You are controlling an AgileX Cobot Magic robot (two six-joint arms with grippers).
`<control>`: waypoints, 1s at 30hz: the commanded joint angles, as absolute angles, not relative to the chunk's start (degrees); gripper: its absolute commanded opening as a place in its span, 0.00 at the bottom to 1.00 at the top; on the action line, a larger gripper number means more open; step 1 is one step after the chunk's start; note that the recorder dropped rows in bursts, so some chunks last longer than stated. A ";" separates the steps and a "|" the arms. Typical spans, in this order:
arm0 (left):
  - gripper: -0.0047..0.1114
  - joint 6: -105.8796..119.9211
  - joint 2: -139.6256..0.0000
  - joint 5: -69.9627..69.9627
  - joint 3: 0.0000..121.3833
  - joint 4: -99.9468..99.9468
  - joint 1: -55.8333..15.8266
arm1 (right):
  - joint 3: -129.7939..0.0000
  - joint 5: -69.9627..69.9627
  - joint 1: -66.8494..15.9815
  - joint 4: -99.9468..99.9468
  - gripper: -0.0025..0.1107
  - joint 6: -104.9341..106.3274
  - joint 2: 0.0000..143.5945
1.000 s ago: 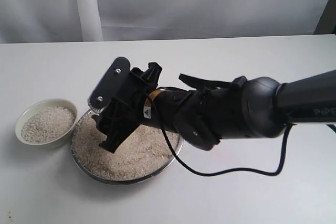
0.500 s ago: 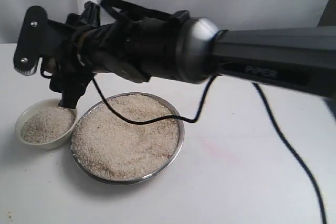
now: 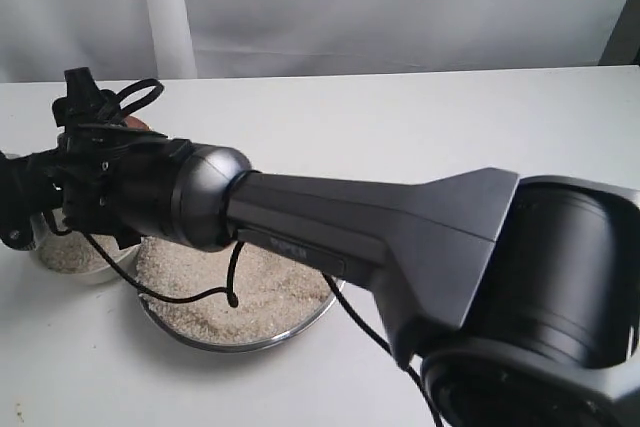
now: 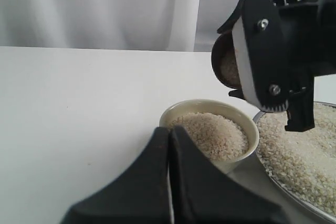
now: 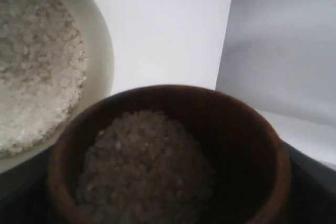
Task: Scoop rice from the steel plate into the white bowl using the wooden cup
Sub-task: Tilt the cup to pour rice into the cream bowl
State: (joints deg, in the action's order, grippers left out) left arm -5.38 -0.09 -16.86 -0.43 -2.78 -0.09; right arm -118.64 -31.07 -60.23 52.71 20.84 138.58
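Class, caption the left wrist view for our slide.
Right gripper holds the wooden cup of rice above the white bowl, beside the steel plate.

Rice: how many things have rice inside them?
3: the white bowl, the steel plate right beside it, and the wooden cup up in the air above the bowl. No others show.

Two pincers worked over one table (image 4: 79, 119): the right pincer (image 4: 237, 69) and the left pincer (image 4: 169, 141). One wooden cup (image 5: 173, 97) sat in the right pincer, one white bowl (image 4: 251, 139) below it and one steel plate (image 3: 262, 340) beside that. The rice (image 4: 210, 136) lay in three lots: cup, bowl, plate.
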 commanded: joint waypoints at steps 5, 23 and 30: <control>0.04 -5.52 0.00 -16.30 0.00 -2.52 -0.26 | -119.41 -31.22 -61.31 66.71 0.02 21.73 140.41; 0.04 -5.52 0.00 -16.30 0.00 -2.52 -0.26 | -119.41 -30.86 -62.07 80.27 0.02 21.73 142.39; 0.04 -5.52 0.00 -16.30 0.00 -2.52 -0.26 | -119.41 -30.86 -62.21 83.39 0.02 21.73 142.39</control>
State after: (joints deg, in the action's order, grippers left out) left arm -5.38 -0.09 -16.86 -0.43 -2.78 -0.09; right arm -118.89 -30.91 -61.98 81.02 21.65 142.53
